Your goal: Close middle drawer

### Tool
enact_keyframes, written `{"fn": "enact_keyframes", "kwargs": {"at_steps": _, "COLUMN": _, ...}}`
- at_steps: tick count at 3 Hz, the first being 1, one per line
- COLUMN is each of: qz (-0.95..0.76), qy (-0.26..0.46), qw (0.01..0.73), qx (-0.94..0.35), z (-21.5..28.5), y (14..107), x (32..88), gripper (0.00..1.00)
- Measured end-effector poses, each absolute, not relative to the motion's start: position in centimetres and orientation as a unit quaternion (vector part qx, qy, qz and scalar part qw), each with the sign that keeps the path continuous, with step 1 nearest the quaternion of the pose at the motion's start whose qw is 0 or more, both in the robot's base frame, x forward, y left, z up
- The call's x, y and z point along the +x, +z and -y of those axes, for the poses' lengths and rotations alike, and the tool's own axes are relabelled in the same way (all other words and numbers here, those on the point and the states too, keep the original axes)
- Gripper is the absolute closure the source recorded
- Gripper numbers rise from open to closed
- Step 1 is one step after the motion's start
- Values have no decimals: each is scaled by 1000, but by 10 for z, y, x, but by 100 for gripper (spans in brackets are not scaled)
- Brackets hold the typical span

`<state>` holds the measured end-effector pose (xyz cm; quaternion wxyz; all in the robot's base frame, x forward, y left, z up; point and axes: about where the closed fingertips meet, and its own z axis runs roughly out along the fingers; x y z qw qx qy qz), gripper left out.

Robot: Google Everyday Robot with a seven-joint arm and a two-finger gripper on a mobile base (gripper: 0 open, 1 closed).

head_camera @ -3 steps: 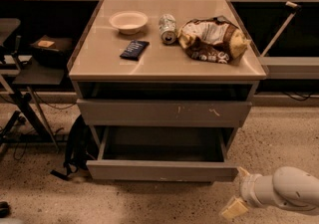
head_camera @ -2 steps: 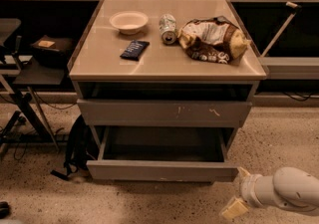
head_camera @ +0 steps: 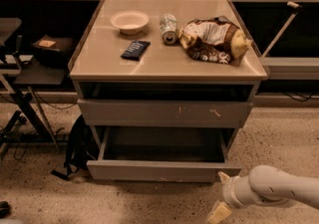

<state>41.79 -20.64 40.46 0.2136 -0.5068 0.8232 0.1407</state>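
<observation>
One drawer out: middle drawer (head_camera: pixel 159 170), pulled near, under scratched drawer front (head_camera: pixel 164 112).
Gripper (head_camera: pixel 219 212): low, near right, not touching; spread apart.
Push: contact front near centre, drive straight far.

The white arm (head_camera: pixel 286 188) comes in from the right edge at the bottom of the camera view and reaches left, its thick rounded link lying almost level. It narrows to a ribbed wrist (head_camera: pixel 234 194) that bends down and to the left. The gripper (head_camera: pixel 221 195) sits low in the lower right of the view, pointing left. Its two pale fingers (head_camera: pixel 218 213) are spread apart, one tip angled up, the other down, with nothing between them.
</observation>
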Motion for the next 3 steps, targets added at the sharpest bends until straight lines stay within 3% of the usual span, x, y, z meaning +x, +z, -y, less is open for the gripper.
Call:
{"fn": "enact_keyframes", "kwargs": {"at_steps": 2, "qz": -808, "qy": 127, "qw": 209, "qx": -536, "z": 186, "y": 406, "x": 437, "gripper": 0}}
{"fn": "enact_keyframes", "kwargs": {"at_steps": 3, "qz": -803, "qy": 100, "qw": 228, "qx": -542, "z": 182, "y": 426, "x": 480, "gripper": 0}}
